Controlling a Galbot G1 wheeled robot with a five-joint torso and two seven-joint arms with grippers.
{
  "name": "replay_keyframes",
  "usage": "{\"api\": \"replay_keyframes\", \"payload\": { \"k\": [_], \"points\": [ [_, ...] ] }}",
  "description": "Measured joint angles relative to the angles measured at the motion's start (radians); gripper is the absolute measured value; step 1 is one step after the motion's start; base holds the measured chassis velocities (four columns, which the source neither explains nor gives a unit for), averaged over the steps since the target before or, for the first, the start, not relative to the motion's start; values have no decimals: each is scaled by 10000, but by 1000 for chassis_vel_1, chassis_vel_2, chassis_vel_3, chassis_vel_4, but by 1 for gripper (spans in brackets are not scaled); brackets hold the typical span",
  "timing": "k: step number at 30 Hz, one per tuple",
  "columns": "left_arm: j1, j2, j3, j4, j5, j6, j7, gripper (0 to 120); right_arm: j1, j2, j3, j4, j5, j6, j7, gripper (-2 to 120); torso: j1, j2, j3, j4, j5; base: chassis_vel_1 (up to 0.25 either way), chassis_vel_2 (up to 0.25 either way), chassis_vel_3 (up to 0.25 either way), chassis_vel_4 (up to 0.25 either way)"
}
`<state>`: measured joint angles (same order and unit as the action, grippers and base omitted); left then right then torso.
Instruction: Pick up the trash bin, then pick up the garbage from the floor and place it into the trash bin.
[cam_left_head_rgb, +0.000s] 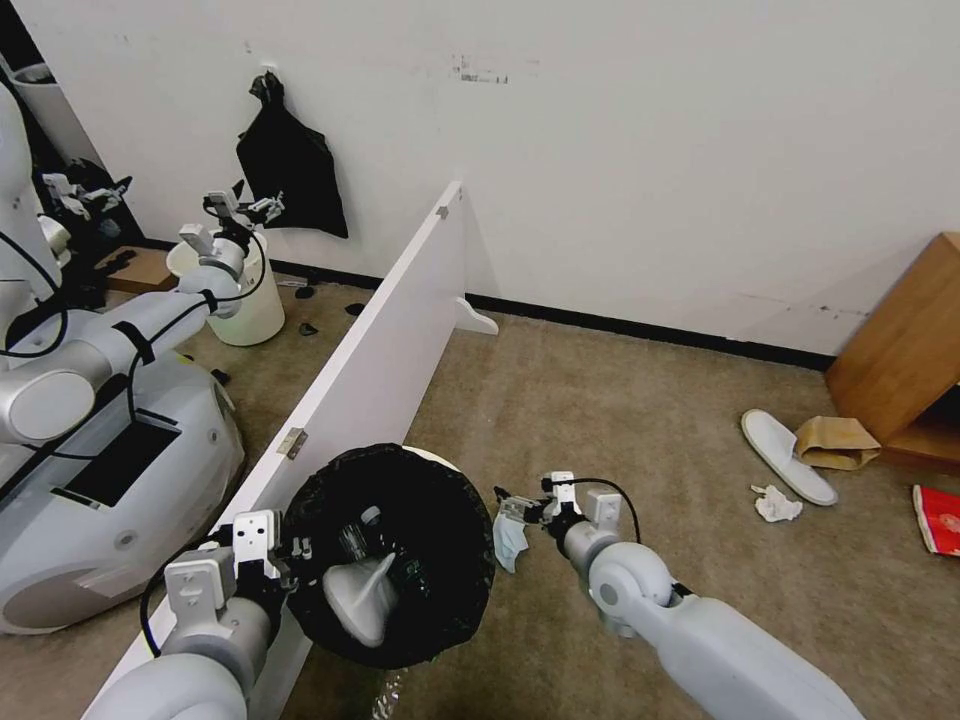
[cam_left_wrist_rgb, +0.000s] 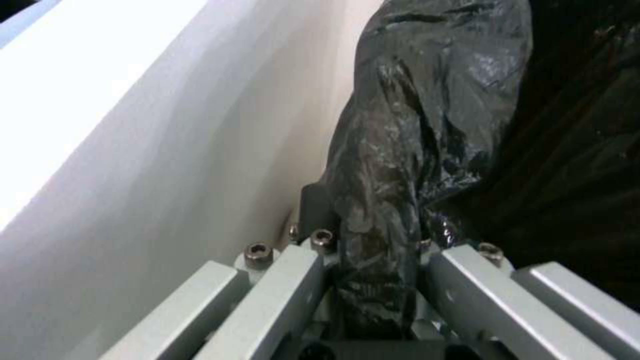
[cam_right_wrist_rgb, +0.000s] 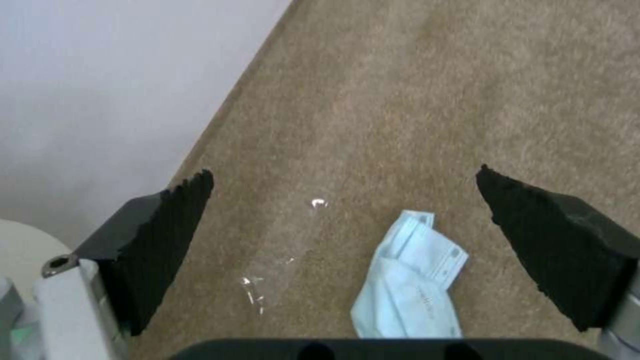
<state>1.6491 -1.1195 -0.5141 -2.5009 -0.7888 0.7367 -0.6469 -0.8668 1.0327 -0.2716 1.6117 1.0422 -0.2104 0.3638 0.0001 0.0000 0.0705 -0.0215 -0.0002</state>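
Left gripper (cam_left_head_rgb: 290, 560): clenched on the folded-over bag at the rim of the trash bin, on the side nearest the white partition board; in the left wrist view (cam_left_wrist_rgb: 373, 280) the crinkled black plastic is pinched between the two grey fingers (cam_left_wrist_rgb: 293, 280).
Trash bin (cam_left_head_rgb: 440, 520): held up off the carpet in front of the robot, its mouth turned toward the head camera; black bag (cam_left_wrist_rgb: 413, 150) lining it and folded over the rim, a strip of white bin wall showing at the far edge.
Inside the bin: a clear bottle (cam_left_head_rgb: 365, 535) and a pale crumpled piece (cam_left_head_rgb: 362, 598) lie in the liner.
Right gripper (cam_left_head_rgb: 518, 512): released, jaws spread wide, just beside the bin on its right; in the right wrist view (cam_right_wrist_rgb: 347, 220) the black pads (cam_right_wrist_rgb: 167, 240) stand well apart over the carpet.
Light-blue face mask (cam_right_wrist_rgb: 408, 280): crumpled, seen between the open pads in the wrist view; whether it touches the carpet I cannot tell. In the head view it (cam_left_head_rgb: 508, 540) sits right at the gripper's tips.
Partition board (cam_left_head_rgb: 380, 370): white, upright, running from the wall toward the robot, close against the bin.
Other garbage on the carpet (cam_left_head_rgb: 620, 400), near its right edge: a white slipper (cam_left_head_rgb: 786, 455), a brown paper bag (cam_left_head_rgb: 838, 442) touching it, a white tissue (cam_left_head_rgb: 776, 503) just beside the slipper, a red item (cam_left_head_rgb: 938, 518) at the edge.
Wooden cabinet (cam_left_head_rgb: 905, 345): upright, by the wall beyond the slipper.
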Motion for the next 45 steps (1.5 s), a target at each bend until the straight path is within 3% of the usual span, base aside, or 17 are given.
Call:
{"api": "replay_keyframes", "payload": {
  "k": [5,21,45],
  "points": [
    [-38,11,-94,17,-92,-3,31,2,251,357,-179,-228,400,-592,660,100,0,0,0,0,0,0,0,0,0],
    [-5,-16,-65,13,-119,-13,63,2,272,1499,-186,-1110,1117,-1224,1711,100,0,0,0,-1,1,0,0,0,0],
    [3,-32,-115,8,-163,-15,79,2,548,2115,-108,-2185,1576,-2000,2336,100,0,0,0,-1,1,0,0,0,0]
  ]
}}
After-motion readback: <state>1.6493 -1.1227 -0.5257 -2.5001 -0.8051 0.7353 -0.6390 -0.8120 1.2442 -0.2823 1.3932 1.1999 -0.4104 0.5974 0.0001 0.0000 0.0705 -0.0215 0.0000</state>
